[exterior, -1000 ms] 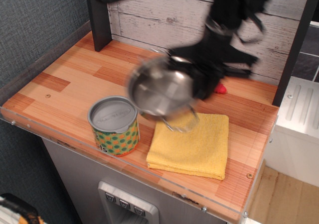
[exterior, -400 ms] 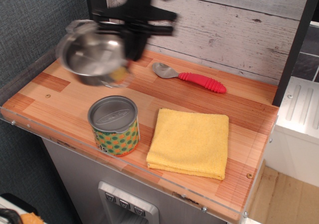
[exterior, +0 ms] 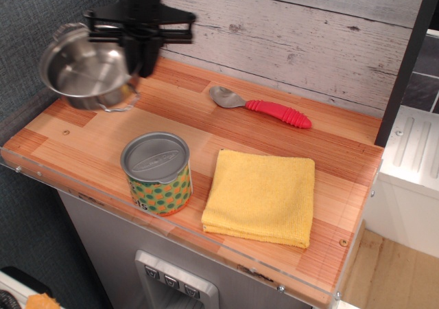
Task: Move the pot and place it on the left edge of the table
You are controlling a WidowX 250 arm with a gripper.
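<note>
The shiny steel pot (exterior: 86, 75) hangs tilted in the air above the far left part of the wood-plank table (exterior: 329, 151), over its left edge. My black gripper (exterior: 134, 65) comes down from the top of the view and is shut on the pot's right rim. The pot is empty inside, and one wire loop handle shows at its upper left.
A green-orange patterned tin can (exterior: 157, 173) with a grey lid stands near the front edge. A folded yellow cloth (exterior: 263, 196) lies to its right. A spoon with a red handle (exterior: 260, 106) rests near the back wall. A clear acrylic rim runs along the front and right.
The gripper has carried the pot from above the cloth leftward across the table to its far left side. The can, cloth and spoon have not moved.
</note>
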